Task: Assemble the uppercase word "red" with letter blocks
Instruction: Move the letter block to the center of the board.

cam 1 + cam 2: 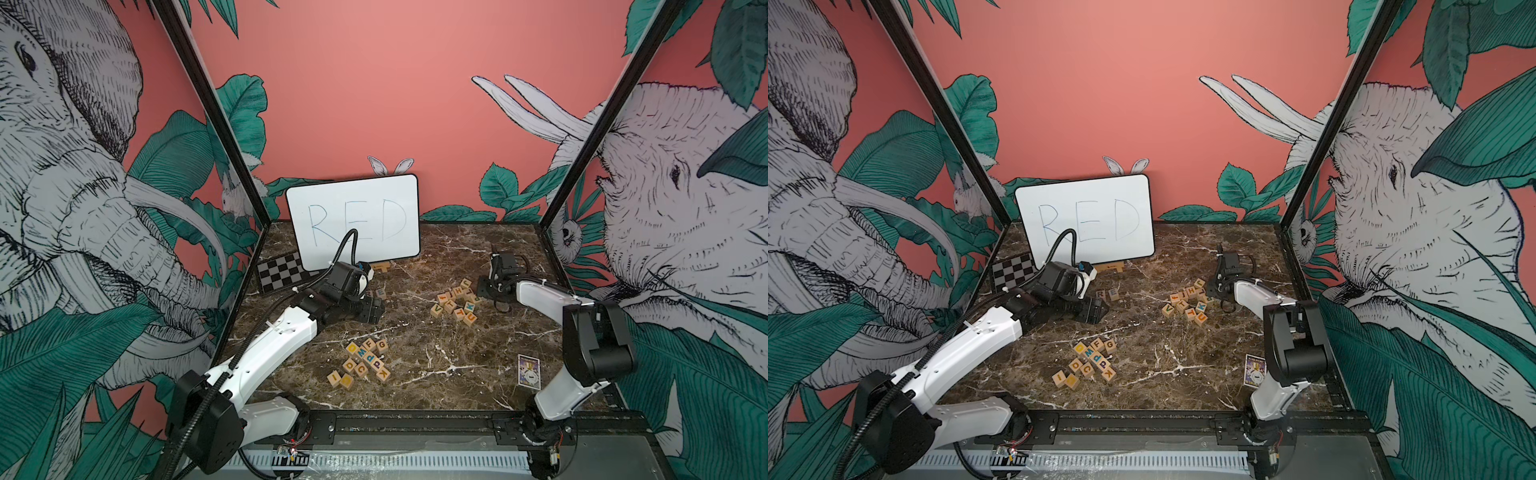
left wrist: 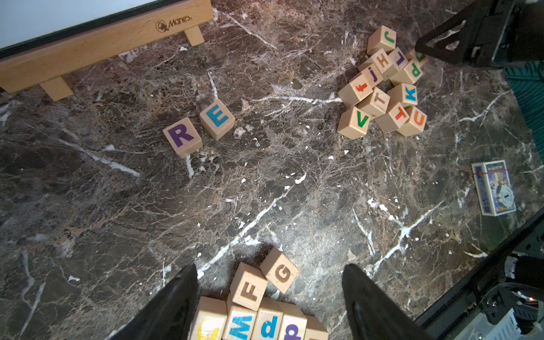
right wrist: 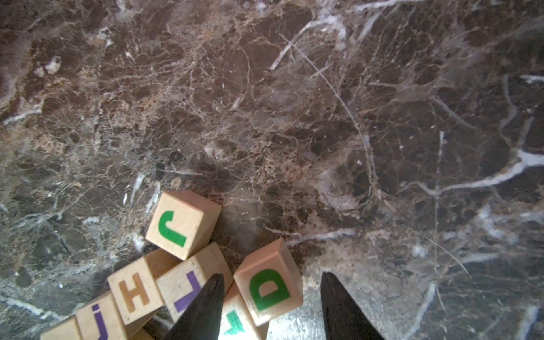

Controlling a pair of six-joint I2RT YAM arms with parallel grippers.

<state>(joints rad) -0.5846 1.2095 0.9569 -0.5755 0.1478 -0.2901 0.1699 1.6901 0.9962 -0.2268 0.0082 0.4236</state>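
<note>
In a top view the R block (image 1: 1101, 294) and E block (image 1: 1113, 294) sit side by side on the marble surface (image 1: 1183, 353), just in front of the whiteboard (image 1: 1088, 220). Left wrist view: left claw (image 2: 269, 267) is spread, nothing in it. Right wrist view: right claw (image 3: 272, 276) is spread too, with the green D block (image 3: 268, 290) between its tips and a gap at one tip, so no pinch.

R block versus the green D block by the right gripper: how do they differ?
The R block has a purple letter; the D block a green one. R lies flat in the open beside the E block; D sits at a pile edge, seemingly tipped against a neighbour. D lies between the fingers of the open right gripper; R is in neither gripper. Both are light-wood cubes of like size.
</note>
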